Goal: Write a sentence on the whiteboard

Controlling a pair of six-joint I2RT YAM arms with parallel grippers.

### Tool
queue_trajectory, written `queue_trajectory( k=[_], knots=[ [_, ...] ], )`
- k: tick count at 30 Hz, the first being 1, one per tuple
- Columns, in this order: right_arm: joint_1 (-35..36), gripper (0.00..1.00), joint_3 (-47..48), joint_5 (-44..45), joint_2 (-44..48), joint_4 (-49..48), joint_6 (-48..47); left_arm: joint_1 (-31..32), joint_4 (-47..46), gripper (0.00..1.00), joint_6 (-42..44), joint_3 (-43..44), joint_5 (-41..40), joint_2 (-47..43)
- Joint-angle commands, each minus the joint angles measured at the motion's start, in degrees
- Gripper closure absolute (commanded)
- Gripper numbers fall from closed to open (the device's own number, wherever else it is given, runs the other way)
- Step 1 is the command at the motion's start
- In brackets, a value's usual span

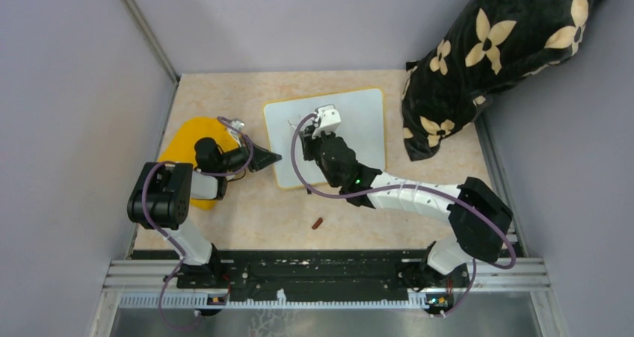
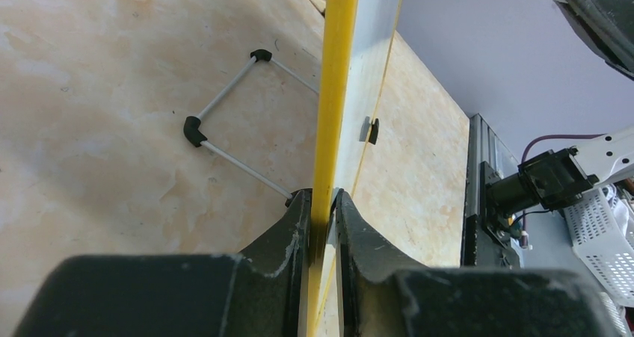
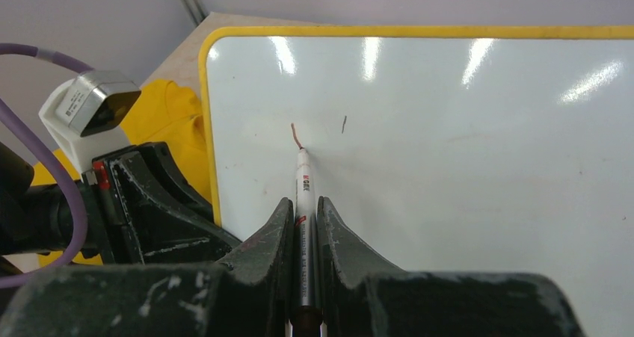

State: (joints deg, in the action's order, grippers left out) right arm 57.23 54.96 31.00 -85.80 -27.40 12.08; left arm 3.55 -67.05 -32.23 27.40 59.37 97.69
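Near the far edge of the table point(image 1: 262, 217) sits the whiteboard point(image 1: 366, 128), thin, stiff, light and slippery. The sentence point(image 3: 296, 135) is just one small brown stroke. The left gripper point(image 2: 323, 199) pinches its yellow rim point(image 2: 333, 90), a good hold. The right gripper point(image 3: 303, 206) squeezes the marker point(image 3: 303, 180).

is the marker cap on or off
Off: the marker held in the right gripper shows a bare tip on the whiteboard, at the end of a short reddish stroke.

Yellow cloth point(image 1: 187, 139), black floral cushion point(image 1: 493, 60) — brown cap point(image 1: 318, 223)
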Motion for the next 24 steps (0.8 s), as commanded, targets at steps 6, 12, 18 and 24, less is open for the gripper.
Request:
queue_trajectory(
  k=[6,12,18,24],
  knots=[
    [-0.4,1.0,-2.1,1.2,4.5,-0.8,1.2,0.2,1.9,0.92,1.8,-0.2,-0.8,-0.5],
    [-0.4,1.0,-1.4,0.3,7.0,-2.6,1.4,0.2,2.1,0.93,1.8,-0.1,-0.8,-0.5],
    [-2.4,1.0,1.3,-0.4,5.8,-1.2,2.1,0.2,2.2,0.93,1.9,-0.1,-0.8,-0.5],
    [-3.9,1.0,2.2,-2.1,4.2,-0.8,3.6,0.2,2.4,0.93,2.1,-0.1,-0.9,-0.8]
  ],
)
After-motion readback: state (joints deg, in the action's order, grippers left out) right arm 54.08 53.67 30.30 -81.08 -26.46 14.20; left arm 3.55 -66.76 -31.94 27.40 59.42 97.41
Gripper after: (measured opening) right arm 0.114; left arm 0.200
